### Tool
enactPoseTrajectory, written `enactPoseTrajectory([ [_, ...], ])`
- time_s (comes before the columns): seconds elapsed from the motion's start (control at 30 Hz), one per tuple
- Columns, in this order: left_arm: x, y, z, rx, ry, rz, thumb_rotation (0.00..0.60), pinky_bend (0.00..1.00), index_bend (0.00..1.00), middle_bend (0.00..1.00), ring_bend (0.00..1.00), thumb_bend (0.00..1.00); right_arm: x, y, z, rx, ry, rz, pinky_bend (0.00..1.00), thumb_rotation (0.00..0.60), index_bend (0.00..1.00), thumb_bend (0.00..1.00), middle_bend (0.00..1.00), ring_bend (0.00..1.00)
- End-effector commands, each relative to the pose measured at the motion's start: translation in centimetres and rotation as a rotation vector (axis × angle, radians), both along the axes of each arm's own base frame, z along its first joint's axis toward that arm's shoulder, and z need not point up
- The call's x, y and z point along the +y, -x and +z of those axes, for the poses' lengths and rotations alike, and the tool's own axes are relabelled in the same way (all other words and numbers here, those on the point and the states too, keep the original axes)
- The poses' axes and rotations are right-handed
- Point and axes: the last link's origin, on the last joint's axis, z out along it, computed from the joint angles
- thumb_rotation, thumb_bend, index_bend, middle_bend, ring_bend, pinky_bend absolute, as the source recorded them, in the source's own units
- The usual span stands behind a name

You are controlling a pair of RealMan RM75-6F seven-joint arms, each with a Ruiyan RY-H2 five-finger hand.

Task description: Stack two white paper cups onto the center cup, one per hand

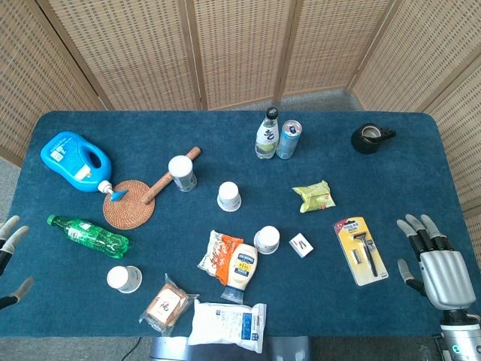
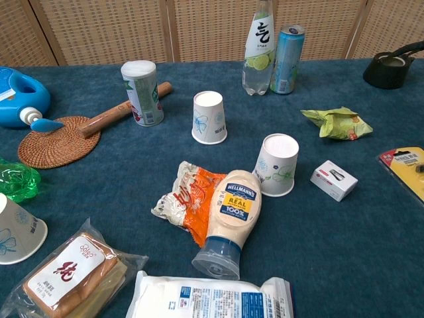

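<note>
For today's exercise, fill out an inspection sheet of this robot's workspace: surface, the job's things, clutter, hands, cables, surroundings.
Surface: blue table, crowded.
Job's things: three paper cups upside down: center cup, right cup, left cup.
Clutter: detergent jug, green bottle, coaster, mayonnaise, razor pack, drink can.
Hands: left hand at the table edge, right hand with fingers spread; both hold nothing.
Cables: a black cable on the floor.
Surroundings: wicker screens.

We see three white paper cups, all upside down: center cup (image 1: 229,196), right cup (image 1: 267,240) near it, left cup (image 1: 124,279) far off.
</note>
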Motion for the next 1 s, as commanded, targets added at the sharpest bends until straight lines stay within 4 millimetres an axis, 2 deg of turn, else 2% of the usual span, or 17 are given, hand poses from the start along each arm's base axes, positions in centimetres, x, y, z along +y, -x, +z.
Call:
enactPoseTrajectory([
  [0.03, 0.0, 0.0, 0.0, 0.001, 0.002, 0.001, 0.600, 0.08, 0.00, 0.00, 0.00, 0.33, 0.1, -0.2, -0.1, 0.013, -0.005, 0.006, 0.27, 0.600, 0.14, 0.45, 0.13, 0.00],
  [0.27, 0.0, -0.1, 0.1, -0.005, 0.003, 0.001, 0.600, 0.09, 0.00, 0.00, 0.00, 0.33, 0.2, -0.4, -0.5, 0.009, -0.020, 0.007, 0.27, 0.600, 0.14, 0.45, 0.13, 0.00],
  [0.43, 0.1, -0.2, 0.4, -0.019, -0.006, -0.002, 0.600, 0.09, 0.00, 0.00, 0.00, 0.33, 0.2, -1.2, -1.8, -0.045, -0.084, 0.015, 0.27, 0.600, 0.13, 0.45, 0.12, 0.00],
  [0.53, 0.1, -0.2, 0.6, -0.025, -0.011, 0.002, 0.600, 0.08, 0.00, 0.00, 0.00, 0.33, -0.2, -1.9, -3.0, -0.078, -0.180, 0.026, 0.27, 0.600, 0.11, 0.42, 0.09, 0.00],
  [0.7, 0.0, -0.1, 0.8, -0.032, -0.016, 0.005, 0.600, 0.09, 0.00, 0.00, 0.00, 0.33, -1.8, -3.3, -4.3, -0.089, -0.314, 0.047, 0.27, 0.600, 0.00, 0.33, 0.01, 0.00],
  [0.87, 0.1, 0.0, 0.6, -0.033, -0.007, 0.014, 0.600, 0.09, 0.00, 0.00, 0.00, 0.33, -3.8, -5.2, -5.8, -0.039, -0.405, 0.090, 0.27, 0.600, 0.00, 0.23, 0.00, 0.00],
  [1.0, 0.2, 0.1, 0.5, -0.031, -0.002, 0.020, 0.600, 0.09, 0.00, 0.00, 0.00, 0.33, -5.8, -7.1, -7.5, -0.002, -0.466, 0.125, 0.27, 0.600, 0.00, 0.22, 0.00, 0.00],
])
